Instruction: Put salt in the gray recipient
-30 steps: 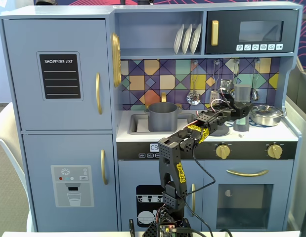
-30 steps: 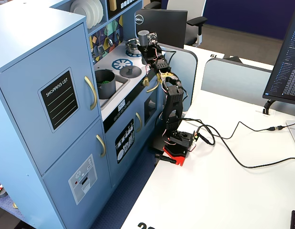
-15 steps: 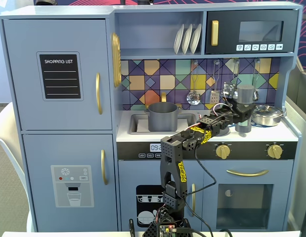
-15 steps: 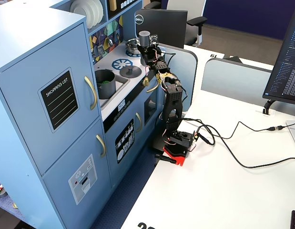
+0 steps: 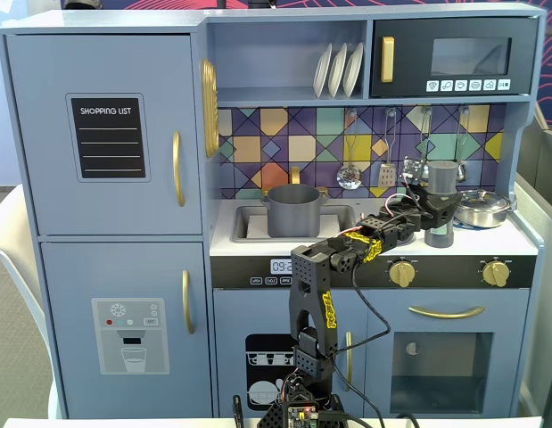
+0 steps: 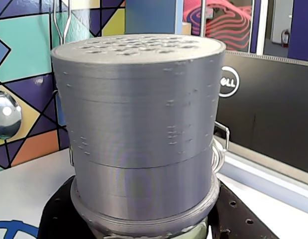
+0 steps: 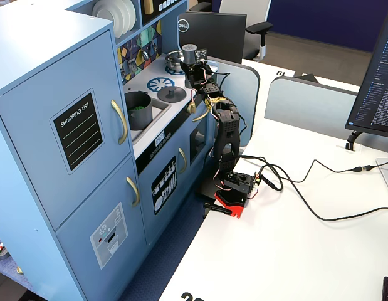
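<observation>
The salt shaker (image 5: pixel 442 176) is a grey cylinder with a perforated top, upright over the right end of the toy kitchen's counter. It fills the wrist view (image 6: pixel 139 124). My gripper (image 5: pixel 439 212) is shut on it just below its flange; black jaws show on both sides of it in the wrist view (image 6: pixel 144 226). I cannot tell whether its base touches the counter. The grey pot (image 5: pixel 293 209) stands in the sink, left of the gripper, with something green inside in a fixed view (image 7: pixel 138 108). The shaker (image 7: pixel 190 52) and gripper (image 7: pixel 192 66) also show there.
A shiny silver pan (image 5: pixel 482 207) sits on the counter just right of the shaker. A ladle (image 5: pixel 349 176) and spatula (image 5: pixel 386 172) hang on the tiled back wall. A dark round piece (image 7: pixel 171 94) lies on the counter between pot and shaker. A shelf and microwave (image 5: pixel 449 58) overhang the counter.
</observation>
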You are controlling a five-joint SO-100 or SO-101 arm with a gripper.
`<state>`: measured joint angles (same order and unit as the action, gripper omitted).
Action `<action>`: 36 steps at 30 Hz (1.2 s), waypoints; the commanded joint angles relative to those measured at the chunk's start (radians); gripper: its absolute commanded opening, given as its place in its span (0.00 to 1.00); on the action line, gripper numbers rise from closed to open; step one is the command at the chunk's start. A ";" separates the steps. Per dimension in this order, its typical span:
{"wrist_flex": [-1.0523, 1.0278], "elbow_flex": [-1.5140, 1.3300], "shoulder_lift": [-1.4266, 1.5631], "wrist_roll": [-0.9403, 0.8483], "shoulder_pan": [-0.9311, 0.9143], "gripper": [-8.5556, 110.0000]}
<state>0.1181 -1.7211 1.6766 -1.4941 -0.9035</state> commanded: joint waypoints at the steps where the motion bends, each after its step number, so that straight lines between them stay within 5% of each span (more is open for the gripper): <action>1: -0.005 -0.021 0.048 -0.081 -0.035 0.39; 6: -0.005 -0.046 0.103 -0.058 -0.048 0.53; 10: -0.060 -0.140 0.252 -0.063 -0.063 0.55; 15: -0.528 -0.272 0.629 -0.098 -0.057 0.43; 18: -0.943 -0.304 0.861 -0.137 0.003 0.26; 24: -1.554 -0.387 1.124 -0.273 0.446 0.07; 28: -1.568 -0.644 1.276 -0.135 0.695 0.07; 36: -1.391 -1.279 1.542 -0.147 0.744 0.07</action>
<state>-1.3315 -2.7918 3.1508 -1.6398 -0.1764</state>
